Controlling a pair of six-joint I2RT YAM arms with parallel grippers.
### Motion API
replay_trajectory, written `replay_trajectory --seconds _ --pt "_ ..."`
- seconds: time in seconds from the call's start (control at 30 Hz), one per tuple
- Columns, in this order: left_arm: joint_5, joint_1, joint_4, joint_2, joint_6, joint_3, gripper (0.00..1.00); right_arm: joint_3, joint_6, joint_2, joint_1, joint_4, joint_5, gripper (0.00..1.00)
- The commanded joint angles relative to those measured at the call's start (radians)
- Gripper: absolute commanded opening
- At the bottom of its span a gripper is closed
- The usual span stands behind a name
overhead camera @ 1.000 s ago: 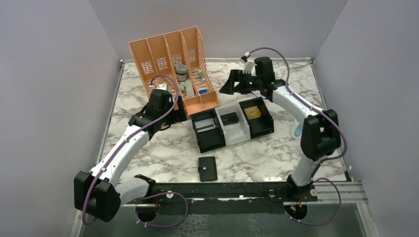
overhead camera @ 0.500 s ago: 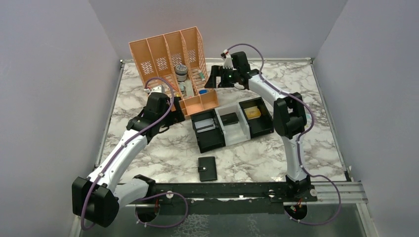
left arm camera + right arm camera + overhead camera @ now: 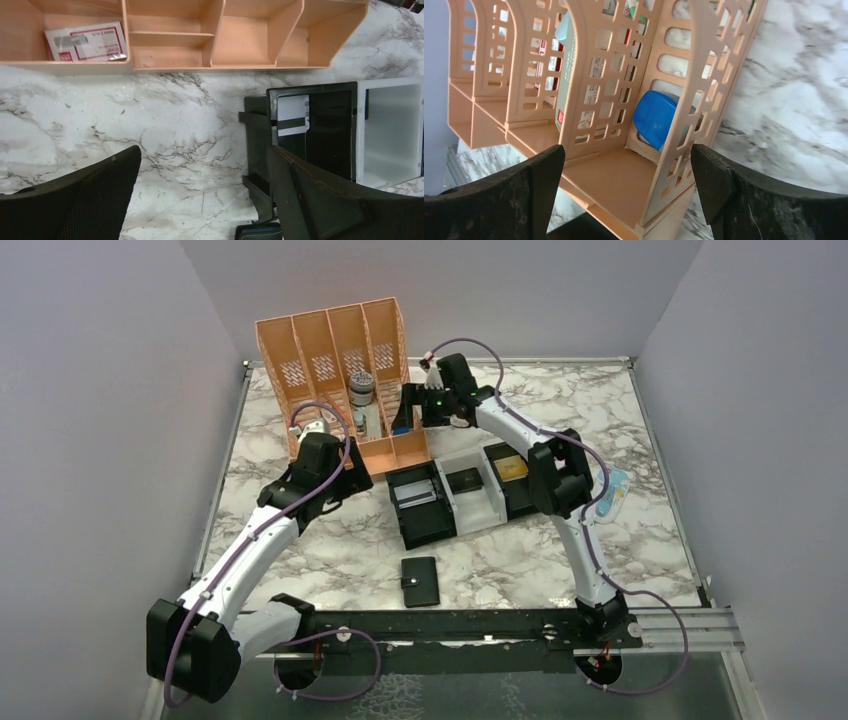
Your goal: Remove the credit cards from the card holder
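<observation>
The small black bifold card holder (image 3: pixel 419 581) is seen lying closed on the marble-patterned table (image 3: pixel 330 550), near its front edge and well apart from both arms. The left fingers (image 3: pixel 85 200) are held wide apart above the table, beside a black square tray (image 3: pixel 420 505). The right fingers (image 3: pixel 499 200) are spread wide at the orange latticed plastic file organiser (image 3: pixel 330 350); nothing is gripped.

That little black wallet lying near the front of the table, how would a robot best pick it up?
Probably from straight above, since the card holder lies flat and closed on the table. Pinch across its two long edges, which is the narrower span. Take it near one end, so the jaws miss the snap tab midway along its left edge.
</observation>
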Motion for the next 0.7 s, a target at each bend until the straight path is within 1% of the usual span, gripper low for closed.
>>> replay_trajectory --seconds 0.0,0.13,0.3,0.4,0.53,0.67 --pt "-0.077 0.017 0.015 -0.022 -0.066 -0.030 0.99 0.034 0.120 0.037 0.074 0.064 0.032 0.98" --pt "-0.076 0.060 0.017 -0.011 -0.089 -0.043 0.99 0.092 0.164 0.064 0.121 0.067 0.088 0.98" --pt "-0.058 0.110 0.027 0.000 -0.080 -0.041 0.99 0.178 0.238 0.128 0.142 0.082 0.082 0.98" --pt "-0.043 0.130 0.047 0.010 -0.076 -0.042 0.99 0.210 0.309 0.163 0.155 0.127 0.061 0.98" --pt "-0.007 0.166 0.092 0.048 -0.080 -0.053 0.99 0.241 0.390 0.211 0.182 0.258 0.032 0.97" --pt "0.014 0.203 0.178 0.096 -0.088 -0.079 0.99 0.383 0.440 0.300 0.188 0.296 -0.076 0.96"
